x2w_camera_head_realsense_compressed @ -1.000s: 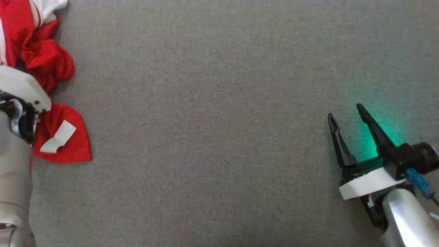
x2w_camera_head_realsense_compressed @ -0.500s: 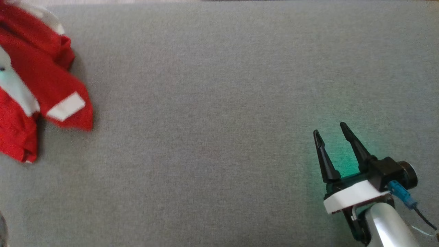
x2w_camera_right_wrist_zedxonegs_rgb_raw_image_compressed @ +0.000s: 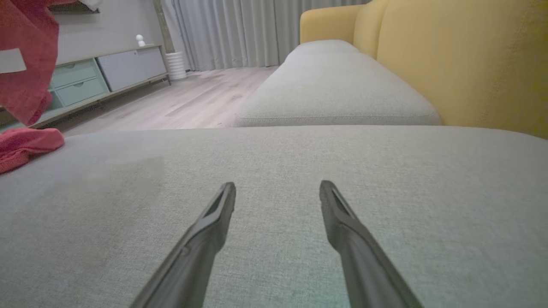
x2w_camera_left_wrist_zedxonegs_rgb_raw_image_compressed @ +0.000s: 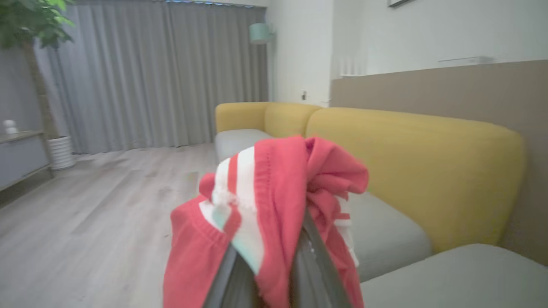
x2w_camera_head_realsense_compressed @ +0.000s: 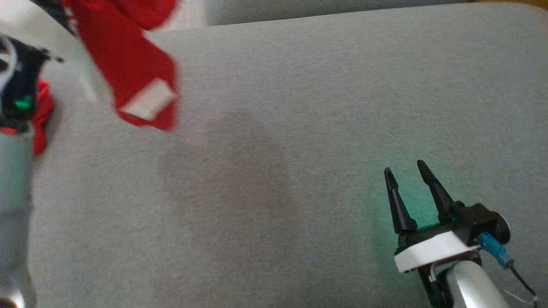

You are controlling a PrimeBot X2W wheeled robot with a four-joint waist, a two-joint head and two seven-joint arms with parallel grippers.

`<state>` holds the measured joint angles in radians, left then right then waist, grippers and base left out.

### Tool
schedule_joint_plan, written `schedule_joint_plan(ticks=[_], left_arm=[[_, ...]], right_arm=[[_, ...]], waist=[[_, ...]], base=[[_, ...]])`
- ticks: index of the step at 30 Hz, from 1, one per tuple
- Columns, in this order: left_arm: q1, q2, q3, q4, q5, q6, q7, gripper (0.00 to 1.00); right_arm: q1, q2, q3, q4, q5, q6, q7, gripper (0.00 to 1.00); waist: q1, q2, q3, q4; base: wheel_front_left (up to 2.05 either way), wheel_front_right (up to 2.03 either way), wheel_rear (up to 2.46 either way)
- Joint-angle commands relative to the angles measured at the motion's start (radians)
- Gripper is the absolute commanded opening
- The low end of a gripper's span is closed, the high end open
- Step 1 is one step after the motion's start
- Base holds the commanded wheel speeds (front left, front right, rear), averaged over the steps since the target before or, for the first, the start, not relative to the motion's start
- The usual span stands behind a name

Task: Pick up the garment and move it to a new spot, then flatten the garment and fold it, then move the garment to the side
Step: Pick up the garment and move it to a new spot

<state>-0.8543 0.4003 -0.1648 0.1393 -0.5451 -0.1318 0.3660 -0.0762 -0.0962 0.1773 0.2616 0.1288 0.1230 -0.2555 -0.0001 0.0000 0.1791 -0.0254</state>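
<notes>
Two grippers visible. The left gripper has its fingers drawn nearly together with red cloth pinched between them and piled over the tips, so it looks clamped on the garment; the tips themselves are covered. The garment is red knit with white stripes, bunched up. In the head view it hangs at the upper left, smeared by motion blur, with a white patch near its lower end and a small red bit beside the left arm at the frame edge. The right wrist view shows part of it hanging at the left edge and another part resting on the grey cushion below. The right gripper is at the lower right, fingers spread and holding nothing, low over the cushion, well apart from the garment. Green glow on the fabric under it. Yellow sofa back runs along the cushion's right side.
</notes>
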Motion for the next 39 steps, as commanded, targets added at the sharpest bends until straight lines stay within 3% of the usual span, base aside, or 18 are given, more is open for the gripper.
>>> schedule_joint_plan(ticks=[1,7,13,18,26,27,28,29,30,34,39], left_arm=[[-0.017,0.024,0.023,-0.101,-0.017,0.009,0.027,0.00],[0.120,-0.067,-0.056,-0.343,-0.081,0.051,0.110,0.00],[0.286,-0.142,-0.173,-0.385,-0.099,0.079,0.135,0.00],[0.353,-0.180,-0.229,-0.236,-0.079,0.089,0.103,0.00],[0.315,-0.260,-0.256,0.163,0.030,0.123,-0.121,0.00],[0.303,-0.266,-0.260,0.211,0.047,0.122,-0.169,0.15],[0.294,-0.275,-0.258,0.258,0.058,0.126,-0.214,0.46],[0.286,-0.284,-0.258,0.303,0.063,0.127,-0.250,0.90],[0.278,-0.290,-0.263,0.342,0.070,0.124,-0.280,1.00],[0.260,-0.310,-0.283,0.441,0.090,0.114,-0.384,1.00],[0.305,-0.320,-0.277,0.441,0.080,0.120,-0.502,1.00]], right_arm=[[-0.015,0.010,0.018,-0.036,0.007,0.008,-0.006,1.00],[-0.017,0.031,0.029,-0.076,0.008,0.008,-0.006,1.00],[-0.027,0.041,0.047,-0.127,0.013,0.008,-0.006,1.00],[-0.040,0.044,0.072,-0.156,0.021,0.008,-0.006,1.00],[-0.046,0.046,0.089,-0.156,0.039,0.008,-0.006,1.00],[-0.046,0.046,0.092,-0.157,0.043,0.008,-0.006,1.00],[-0.046,0.046,0.093,-0.158,0.045,0.008,-0.006,1.00],[-0.046,0.046,0.093,-0.158,0.047,0.008,-0.006,1.00],[-0.045,0.046,0.092,-0.158,0.047,0.008,-0.006,1.00],[-0.039,0.046,0.064,-0.154,0.034,0.008,-0.006,1.00],[-0.030,0.046,0.017,-0.160,0.004,0.008,-0.006,1.00]], waist=[[0.0001,0.0000,0.000,-0.041],[0.0001,0.0000,0.001,-0.135],[0.0001,0.0000,0.003,-0.233],[0.0001,0.0000,0.021,-0.299],[0.0001,0.0000,0.042,-0.352],[0.0001,0.0000,0.045,-0.355],[0.0001,0.0000,0.046,-0.357],[0.0001,0.0000,0.047,-0.357],[0.0001,0.0000,0.047,-0.355],[0.0001,0.0000,0.036,-0.328],[0.0001,0.0000,0.001,-0.279]], base=[[0.00,0.00,0.00],[0.00,0.00,0.00],[0.00,0.00,0.00],[0.00,0.00,0.00],[0.00,0.00,0.00],[0.00,0.00,0.00],[0.00,0.00,0.00],[0.00,0.00,0.00],[0.00,0.00,0.00],[0.00,0.00,0.00],[0.00,0.00,0.00]])
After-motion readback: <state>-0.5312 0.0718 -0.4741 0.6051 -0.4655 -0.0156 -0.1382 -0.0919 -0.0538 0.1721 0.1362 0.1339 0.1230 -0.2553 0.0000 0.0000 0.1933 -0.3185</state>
